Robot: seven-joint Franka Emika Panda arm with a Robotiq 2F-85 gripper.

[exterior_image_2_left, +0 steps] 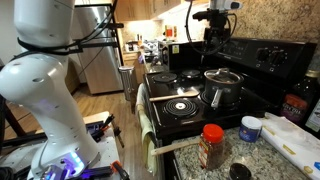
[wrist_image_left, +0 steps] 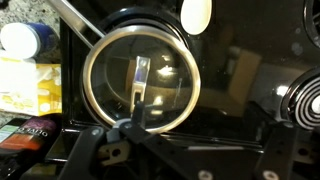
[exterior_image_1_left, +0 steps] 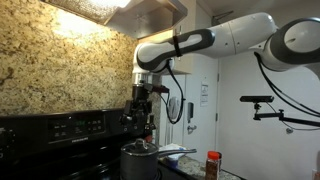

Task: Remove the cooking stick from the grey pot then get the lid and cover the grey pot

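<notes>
Your end effector [exterior_image_1_left: 140, 122] hangs wide and empty straight above the grey pot [exterior_image_2_left: 221, 92], the lid [wrist_image_left: 140, 82] sits flat on that pot with its knob under the open jaws, so I judge only a vertical retreat remains.

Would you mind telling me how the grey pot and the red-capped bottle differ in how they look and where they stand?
The grey pot is wide, dark and metallic; the red-capped bottle is much narrower, with a reddish-brown body. The pot stands on the black stove; the bottle stands on the speckled counter. The pot is covered by a domed lid; the bottle by a red cap. Both stand upright and closed.
</notes>
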